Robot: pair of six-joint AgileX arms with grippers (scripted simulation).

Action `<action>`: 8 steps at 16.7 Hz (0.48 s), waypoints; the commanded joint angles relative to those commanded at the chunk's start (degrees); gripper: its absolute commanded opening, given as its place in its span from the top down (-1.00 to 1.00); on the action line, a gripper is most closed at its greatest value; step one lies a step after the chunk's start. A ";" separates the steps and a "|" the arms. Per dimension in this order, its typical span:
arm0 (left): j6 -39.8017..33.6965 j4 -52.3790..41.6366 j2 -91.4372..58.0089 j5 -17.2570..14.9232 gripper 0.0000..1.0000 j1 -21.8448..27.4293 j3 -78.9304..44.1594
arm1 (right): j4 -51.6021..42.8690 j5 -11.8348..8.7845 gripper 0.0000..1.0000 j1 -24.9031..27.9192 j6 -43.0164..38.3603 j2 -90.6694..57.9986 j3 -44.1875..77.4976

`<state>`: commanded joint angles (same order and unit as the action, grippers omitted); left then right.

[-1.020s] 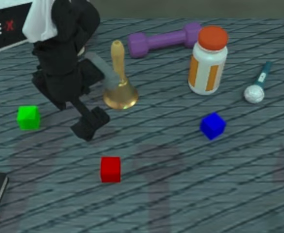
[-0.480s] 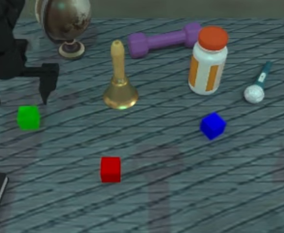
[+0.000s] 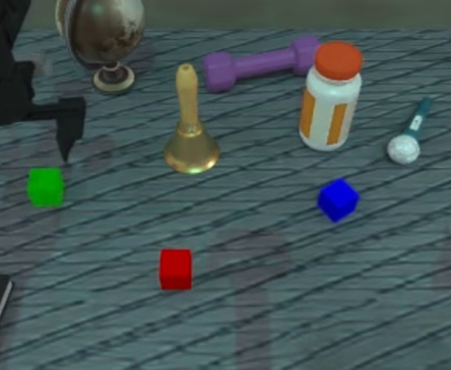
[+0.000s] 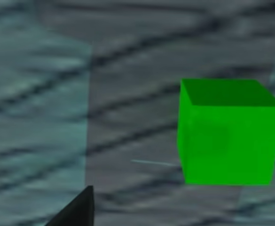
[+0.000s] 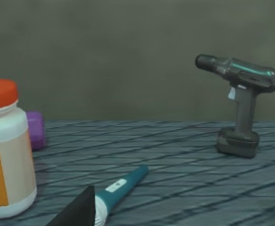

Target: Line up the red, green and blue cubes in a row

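Grey-blue tiled table — plain olive-grey wall behind.

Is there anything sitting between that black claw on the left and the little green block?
Nothing visible. The left gripper hangs just above and behind the green cube, jaws open, with only bare table between them. The globe and bell stand off to the side.

Left arm: black, at the top view's far left edge, partly cut off by the frame. Left claw: pointing downward, fingers spread wide apart, holding nothing; one dark fingertip shows in the left wrist view. Right arm: out of the top view; one dark fingertip shows in its wrist view.
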<state>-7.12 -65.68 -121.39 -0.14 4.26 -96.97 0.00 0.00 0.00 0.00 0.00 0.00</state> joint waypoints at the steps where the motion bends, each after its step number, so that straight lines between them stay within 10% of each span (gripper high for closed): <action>1: -0.02 1.35 -0.50 0.00 -1.00 -0.07 0.96 | 0.00 0.00 -1.00 0.00 0.00 0.00 0.00; 8: 0.17 16.18 -6.11 -0.05 -1.00 -0.20 9.81 | 0.00 0.00 -1.00 0.00 0.00 0.00 0.00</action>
<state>-6.95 -49.51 -127.51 -0.19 4.06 -87.16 0.00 0.00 0.00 0.00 0.00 0.00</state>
